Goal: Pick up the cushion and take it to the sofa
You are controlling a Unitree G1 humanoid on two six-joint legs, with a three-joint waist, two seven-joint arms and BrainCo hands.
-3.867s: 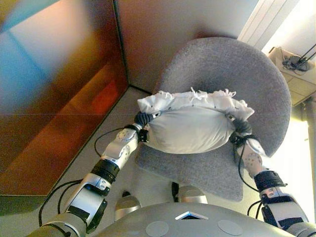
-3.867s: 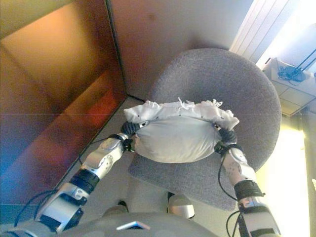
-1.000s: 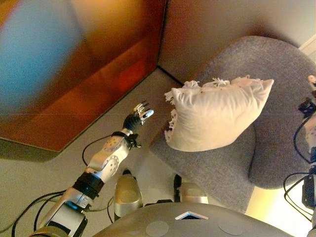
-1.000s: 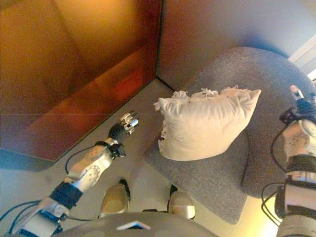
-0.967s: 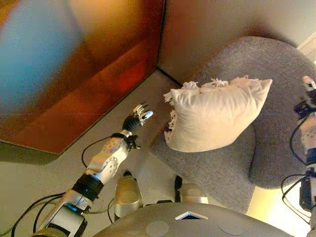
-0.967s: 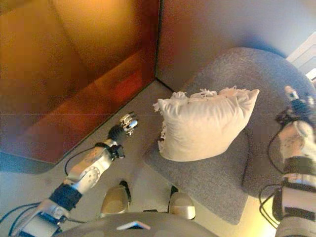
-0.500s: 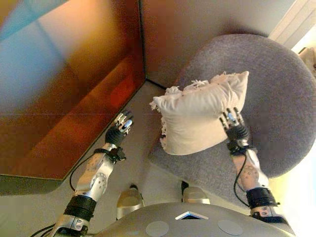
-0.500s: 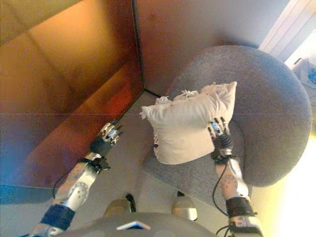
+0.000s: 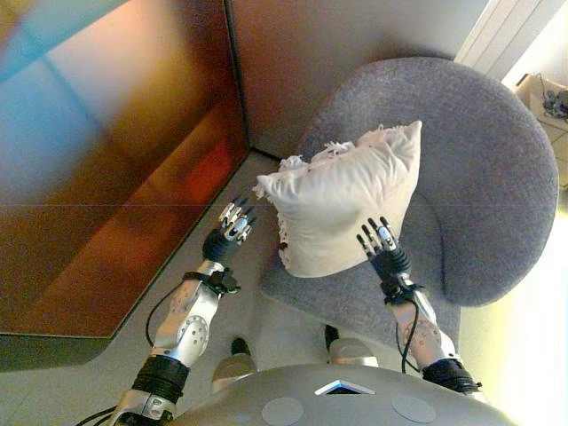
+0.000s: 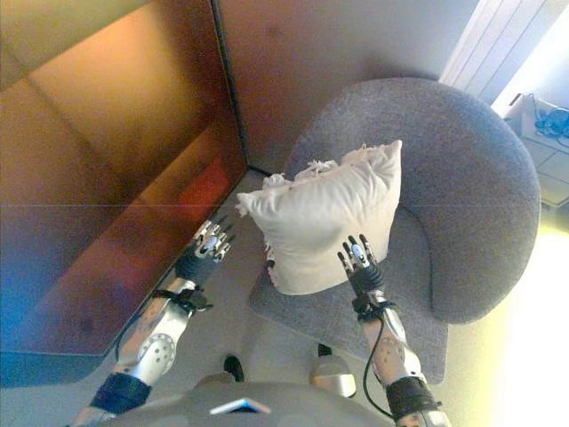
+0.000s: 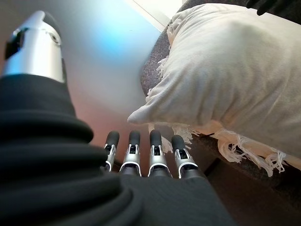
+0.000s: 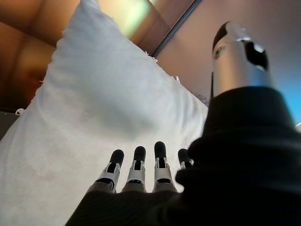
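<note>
The white fringed cushion (image 9: 342,209) stands tilted on the seat of the grey round sofa chair (image 9: 484,195), leaning against its back. It also shows in the left wrist view (image 11: 230,75) and the right wrist view (image 12: 108,117). My left hand (image 9: 229,235) is open, fingers straight, over the floor just left of the cushion and apart from it. My right hand (image 9: 382,248) is open with straight fingers in front of the cushion's lower right part; whether it touches is unclear. Neither hand holds anything.
A glossy brown wall panel (image 9: 106,177) runs along the left and meets a plain wall (image 9: 346,44) behind the chair. A light shelf with dark items (image 9: 550,98) stands at the far right. Bare floor (image 9: 257,328) lies in front of the chair.
The cushion, held between both hands 3.9 s ago, now rests free on the chair. Both hands have opened. My right hand came back in front of the cushion; the camera has shifted.
</note>
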